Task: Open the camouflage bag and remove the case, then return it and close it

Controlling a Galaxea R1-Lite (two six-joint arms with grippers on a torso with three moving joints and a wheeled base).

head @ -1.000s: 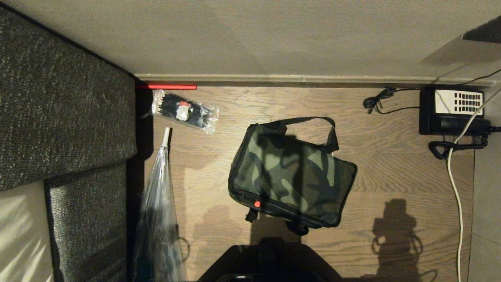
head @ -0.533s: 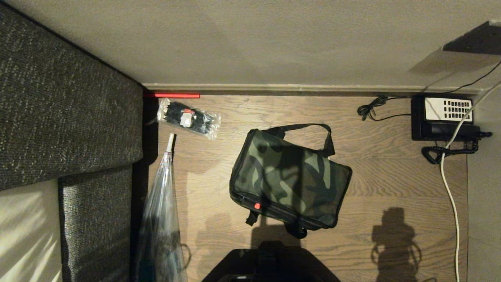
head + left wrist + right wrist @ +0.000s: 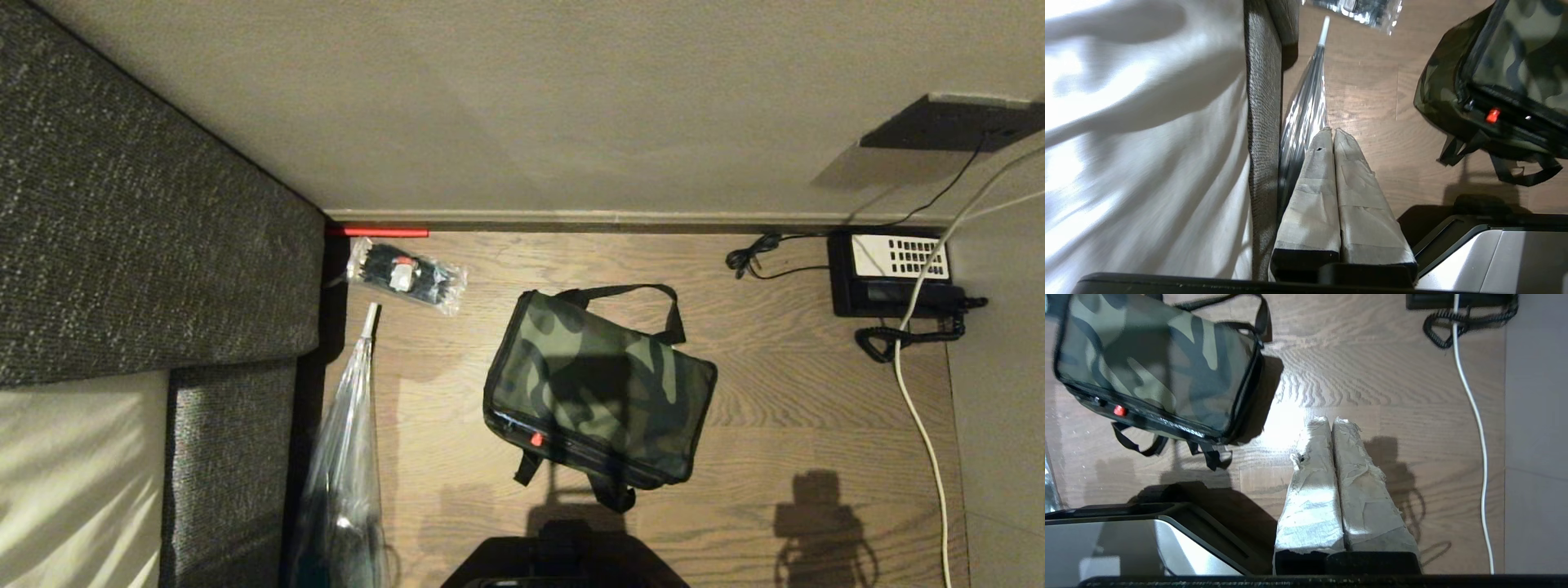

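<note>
I see the camouflage bag (image 3: 600,386) lying flat on the wooden floor (image 3: 784,408), lid down and zipped, turned slightly askew to the wall. Its black carry strap (image 3: 633,298) loops out on the far side toward the skirting, and more black straps (image 3: 608,490) trail from the near edge. A small red tab (image 3: 536,439) shows on the black front side, close to the near left corner. The case is not visible anywhere.

My left gripper (image 3: 1333,139) hangs off to the bag's left, its two taped fingers (image 3: 1312,192) pressed together with nothing between them, above the floor beside a folded clear umbrella (image 3: 347,457) that lies along the grey sofa (image 3: 155,237). My right gripper (image 3: 1331,424) hangs to the bag's right over bare floor, its taped fingers (image 3: 1363,490) likewise closed flat against each other and empty. Neither gripper touches the bag; both are well apart from it.

Beyond the umbrella's tip, a clear packet of black items (image 3: 406,273) lies near the wall, just below a red strip (image 3: 377,232) at the skirting. In the far right corner a black telephone with a white keypad (image 3: 890,272) sits on the floor, its coiled cord (image 3: 902,336) beside it, and a white cable (image 3: 927,441) runs down the right side.
</note>
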